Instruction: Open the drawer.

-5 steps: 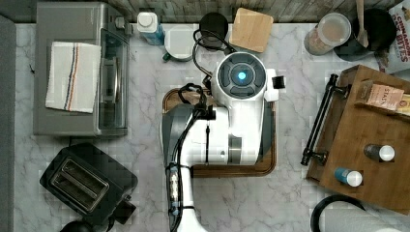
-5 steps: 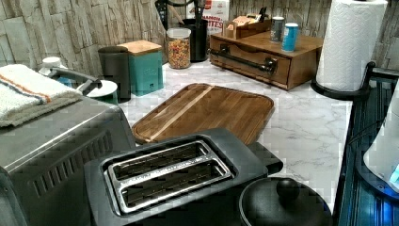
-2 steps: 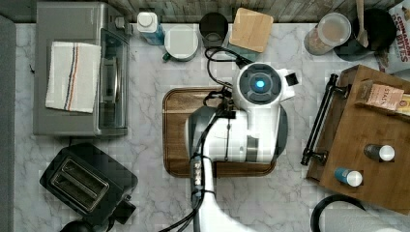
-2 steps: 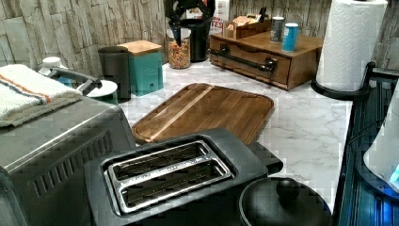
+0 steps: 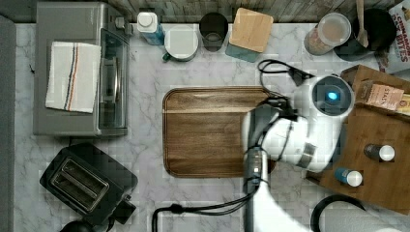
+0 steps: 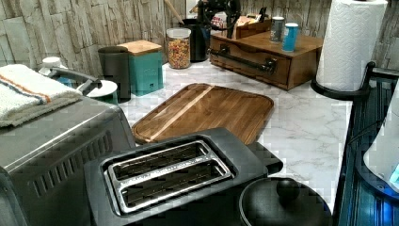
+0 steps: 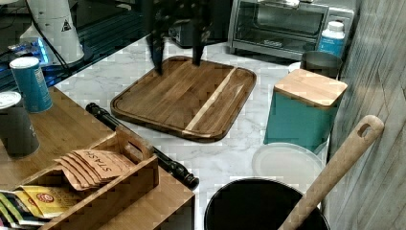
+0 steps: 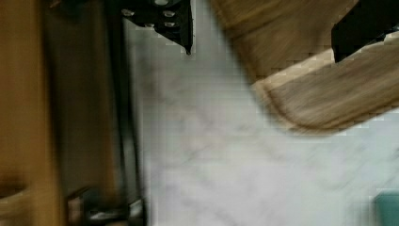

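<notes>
Gripper (image 8: 263, 33): fingers apart, empty, above the marble tabletop (image 8: 211, 155) between the cutting board (image 8: 329, 94) and the drawer (image 6: 249, 63). Drawer: shut, bar handle (image 8: 127, 141) just beside one finger. Risk: descent striking the handle or cabinet top, toppling the two cans (image 6: 283, 35). Organiser box (image 7: 103, 179): tea packets. Jar (image 6: 178, 48): coloured cereal.

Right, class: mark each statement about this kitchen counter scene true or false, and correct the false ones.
1. The wide brown wooden drawer with the long black bar handle is shut. True.
2. The end effector has its fingers clamped on the handle. False: the fingers are spread, gripping nothing.
3. The dark wooden rounded-corner board lies on the marble counter. True.
4. A folded striped towel lies on the black toaster. False: it lies on the silver toaster oven.
</notes>
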You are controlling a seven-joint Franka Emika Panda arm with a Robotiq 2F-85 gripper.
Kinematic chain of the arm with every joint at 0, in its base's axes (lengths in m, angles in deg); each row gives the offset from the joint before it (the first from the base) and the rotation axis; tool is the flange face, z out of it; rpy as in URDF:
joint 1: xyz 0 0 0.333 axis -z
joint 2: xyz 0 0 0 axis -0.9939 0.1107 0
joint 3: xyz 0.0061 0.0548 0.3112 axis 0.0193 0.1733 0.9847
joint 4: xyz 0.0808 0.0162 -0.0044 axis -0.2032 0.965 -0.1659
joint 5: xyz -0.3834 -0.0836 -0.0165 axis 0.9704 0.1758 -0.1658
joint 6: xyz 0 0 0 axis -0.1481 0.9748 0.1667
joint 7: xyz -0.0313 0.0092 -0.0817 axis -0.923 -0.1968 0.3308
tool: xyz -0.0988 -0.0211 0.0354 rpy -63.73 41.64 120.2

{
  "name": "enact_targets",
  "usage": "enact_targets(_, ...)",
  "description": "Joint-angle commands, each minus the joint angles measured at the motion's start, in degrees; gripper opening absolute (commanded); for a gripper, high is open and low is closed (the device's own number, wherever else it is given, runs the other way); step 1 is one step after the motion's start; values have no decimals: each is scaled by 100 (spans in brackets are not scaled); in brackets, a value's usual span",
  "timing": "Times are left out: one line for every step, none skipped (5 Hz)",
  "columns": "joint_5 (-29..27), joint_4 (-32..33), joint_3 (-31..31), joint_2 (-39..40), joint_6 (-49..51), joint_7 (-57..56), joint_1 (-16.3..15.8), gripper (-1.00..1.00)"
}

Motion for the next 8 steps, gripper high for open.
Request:
enact_targets(76,-6,-177,-167,-202,55,306,100)
enact_targets(93,332,-10,-320,-665,49,408,100)
enact_targets(96,136,55,-150,-539,-223,452,100)
enact_targets(585,-386,100,258,-164,-353,379,100)
enact_targets(1202,-281,-32,294,-437,19,229,100)
enact_targets(1640,-493,-192,441,-173,509,74,100)
enact_targets(1655,-337,-242,404,-460,676,110,100)
enact_targets(1546,-294,-292,597,-798,700,172,100)
